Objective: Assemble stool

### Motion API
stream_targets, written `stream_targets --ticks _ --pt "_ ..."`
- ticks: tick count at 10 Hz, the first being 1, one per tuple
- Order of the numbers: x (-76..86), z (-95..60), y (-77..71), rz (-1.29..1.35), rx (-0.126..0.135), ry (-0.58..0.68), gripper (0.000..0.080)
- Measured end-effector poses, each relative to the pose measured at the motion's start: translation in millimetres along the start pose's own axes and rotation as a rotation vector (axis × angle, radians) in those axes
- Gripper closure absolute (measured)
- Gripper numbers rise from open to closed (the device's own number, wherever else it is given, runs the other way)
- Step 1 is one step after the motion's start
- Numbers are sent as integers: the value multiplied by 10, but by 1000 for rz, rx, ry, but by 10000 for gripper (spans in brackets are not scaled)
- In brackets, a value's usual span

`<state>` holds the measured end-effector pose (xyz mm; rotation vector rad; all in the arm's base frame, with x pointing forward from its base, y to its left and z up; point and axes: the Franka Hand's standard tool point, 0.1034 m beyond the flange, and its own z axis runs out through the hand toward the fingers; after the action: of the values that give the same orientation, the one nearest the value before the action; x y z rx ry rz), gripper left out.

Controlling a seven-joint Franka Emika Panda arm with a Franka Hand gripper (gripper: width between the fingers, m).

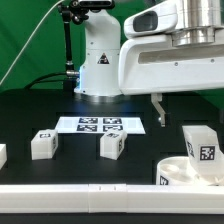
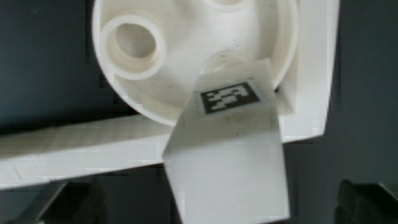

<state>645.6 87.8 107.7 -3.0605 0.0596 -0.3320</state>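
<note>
White seat [image 2: 249,50] and tagged leg [image 2: 222,160] sit below the spread hand [image 1: 157,112].

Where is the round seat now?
The seat lies at the exterior view's lower right, beside the white rail, a tagged leg right by it.

White ring seat [image 1: 172,173] lies flat, 1 tagged leg [image 1: 201,150] seemingly upright on it, 2 legs [image 1: 42,144] [image 1: 112,145] apart.

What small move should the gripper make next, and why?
Probably lower the open gripper onto the tagged leg standing on the round seat: the wrist view shows that leg centred between the spread fingers, not yet gripped.
</note>
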Motion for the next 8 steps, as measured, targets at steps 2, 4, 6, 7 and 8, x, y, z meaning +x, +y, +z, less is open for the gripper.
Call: stream_targets --ticks 2,4,6,7,8 --pt "-4 11 -22 -206 -11 2 150" --pt "-12 12 -93 -415 -20 -5 150" --pt "-8 13 -76 -528 -29 -7 150" --pt "-6 13 -63 -566 -31 -8 150" --pt "-4 13 -47 -629 -37 -11 150"
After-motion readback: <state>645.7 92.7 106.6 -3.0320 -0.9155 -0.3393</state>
